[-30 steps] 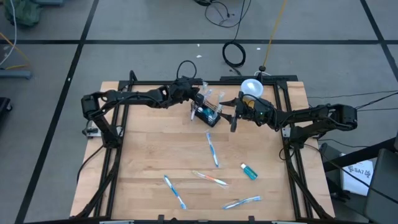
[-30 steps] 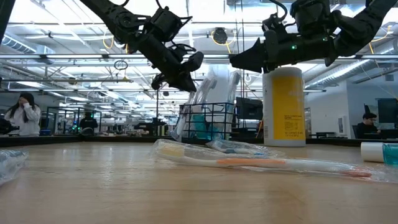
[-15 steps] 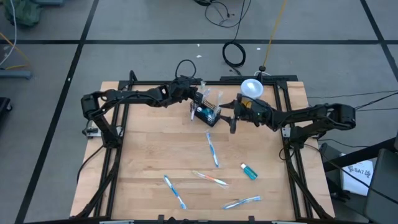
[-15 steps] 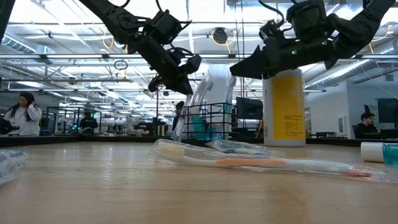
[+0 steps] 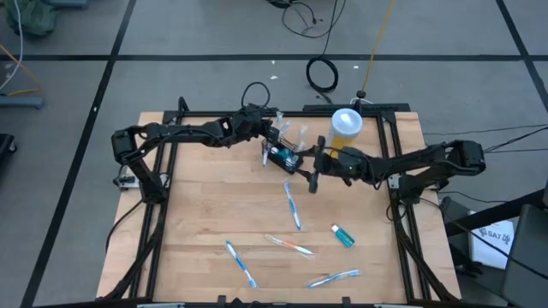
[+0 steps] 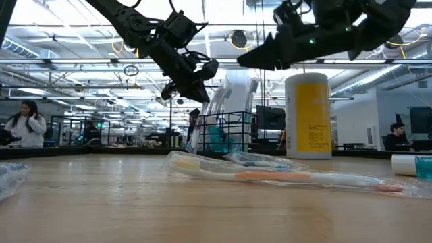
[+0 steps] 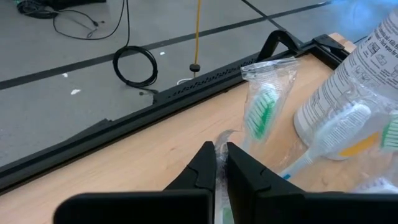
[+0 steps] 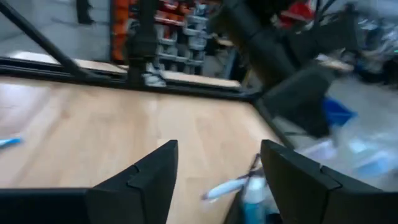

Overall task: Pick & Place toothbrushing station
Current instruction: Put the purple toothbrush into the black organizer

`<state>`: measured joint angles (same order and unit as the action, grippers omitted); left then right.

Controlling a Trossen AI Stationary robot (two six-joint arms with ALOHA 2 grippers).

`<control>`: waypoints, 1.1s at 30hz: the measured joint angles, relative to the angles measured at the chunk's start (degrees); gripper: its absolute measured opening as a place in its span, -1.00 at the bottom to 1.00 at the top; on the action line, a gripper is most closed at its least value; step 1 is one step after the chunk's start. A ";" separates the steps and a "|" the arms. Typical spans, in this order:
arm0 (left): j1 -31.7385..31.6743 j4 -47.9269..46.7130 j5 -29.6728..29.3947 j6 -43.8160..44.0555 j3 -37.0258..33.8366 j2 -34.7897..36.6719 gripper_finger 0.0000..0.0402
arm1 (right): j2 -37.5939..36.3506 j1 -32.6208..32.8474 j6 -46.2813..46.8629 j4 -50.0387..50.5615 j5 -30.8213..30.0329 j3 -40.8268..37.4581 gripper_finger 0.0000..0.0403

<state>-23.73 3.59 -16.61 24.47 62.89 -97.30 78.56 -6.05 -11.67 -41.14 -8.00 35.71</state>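
One mesh basket (image 5: 285, 156) (long axis diagonal), left jaws pinching a wrapped toothbrush (image 7: 219, 171), right jaws spread.

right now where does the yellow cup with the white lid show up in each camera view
High view: yellow cup stands at the table's far edge, right of centre.
Low view: yellow cup stands upright, right of centre.
Left wrist view: only a white labelled cylinder at the frame's right, probably the cup.
Right wrist view: not in it.
Shared landmark: black wire basket beside it.

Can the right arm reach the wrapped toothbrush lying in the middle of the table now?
Probably yes: the open right pincer hangs high up and a little beyond that wrapped blue-and-white toothbrush, with nothing between them.
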 joint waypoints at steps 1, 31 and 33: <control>0.00 0.02 -0.01 -0.14 0.00 0.00 -0.92 | -0.51 0.66 -0.97 1.50 -1.96 0.31 0.15; 0.22 0.12 0.78 -1.32 0.00 0.02 -0.95 | 9.83 -1.88 16.11 3.54 -13.18 0.19 0.25; 0.22 0.17 1.12 -1.36 0.00 0.04 -0.97 | 11.20 -2.28 17.39 2.94 -11.91 0.18 0.25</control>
<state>-23.51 3.77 -15.49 23.11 62.89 -97.25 89.76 -8.32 5.72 -38.20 -19.92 35.89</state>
